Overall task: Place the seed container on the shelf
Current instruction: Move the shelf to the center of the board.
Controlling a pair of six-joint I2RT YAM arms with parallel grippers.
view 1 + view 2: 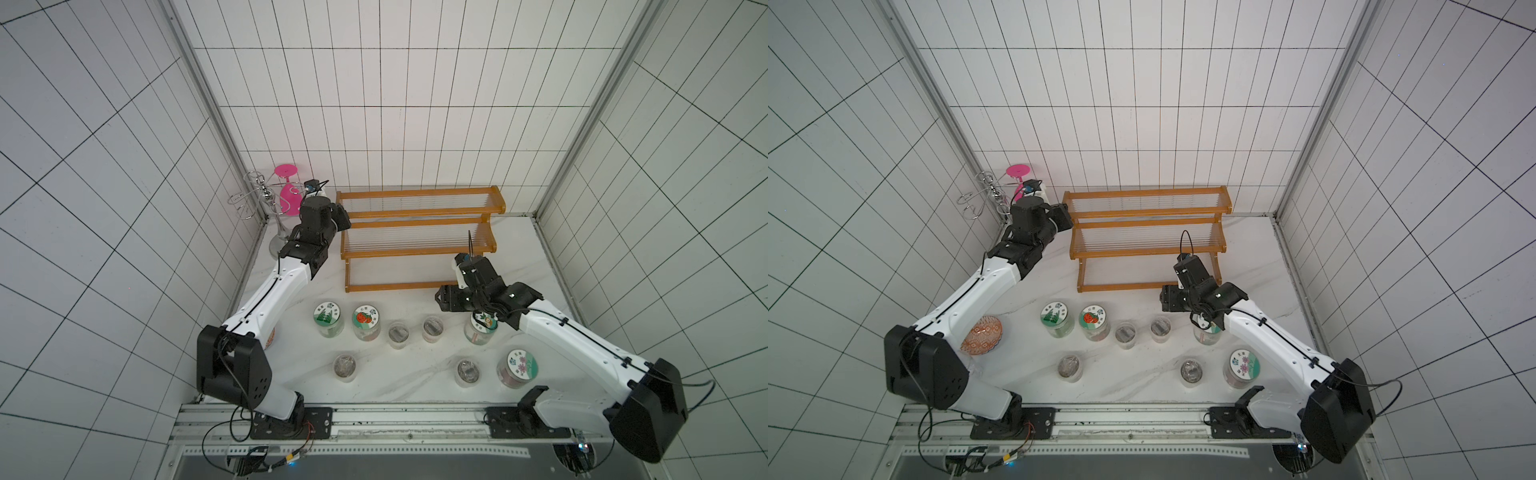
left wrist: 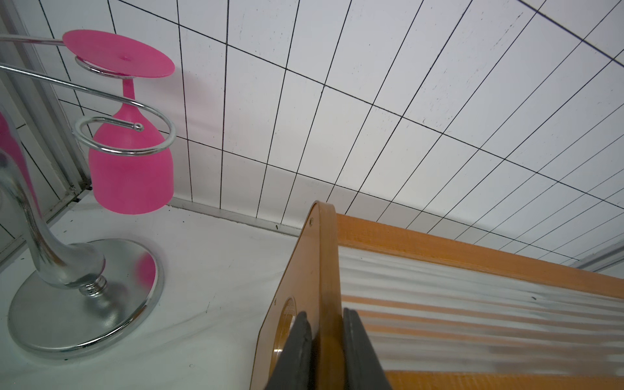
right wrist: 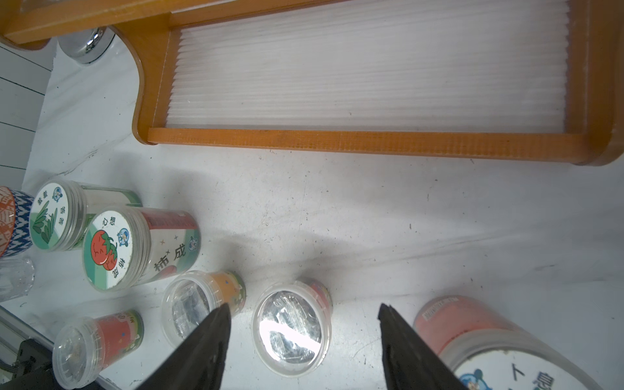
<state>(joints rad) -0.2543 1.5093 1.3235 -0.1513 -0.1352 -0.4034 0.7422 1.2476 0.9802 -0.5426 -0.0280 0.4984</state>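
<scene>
The shelf [image 1: 419,214] [image 1: 1146,214] stands at the back of the table, all its tiers bare. My left gripper [image 2: 326,324] [image 1: 343,218] is shut on the upright edge of the shelf's left side panel [image 2: 324,256]. Several seed containers stand in two rows on the table in front of the shelf. My right gripper [image 3: 303,307] [image 1: 442,297] hangs open above the table, holding nothing. Between its fingers I look down on a small clear-lidded seed container [image 3: 290,329] [image 1: 432,328]. A larger pink-labelled jar [image 3: 472,337] stands just outside one finger.
A silver wire stand [image 1: 253,199] holds an upside-down pink glass [image 1: 289,195] in the back left corner, close to my left wrist. A patterned bowl [image 1: 982,334] lies under my left arm. Tall jars with a green lid [image 1: 327,313] and a tomato lid [image 1: 365,318] stand nearby.
</scene>
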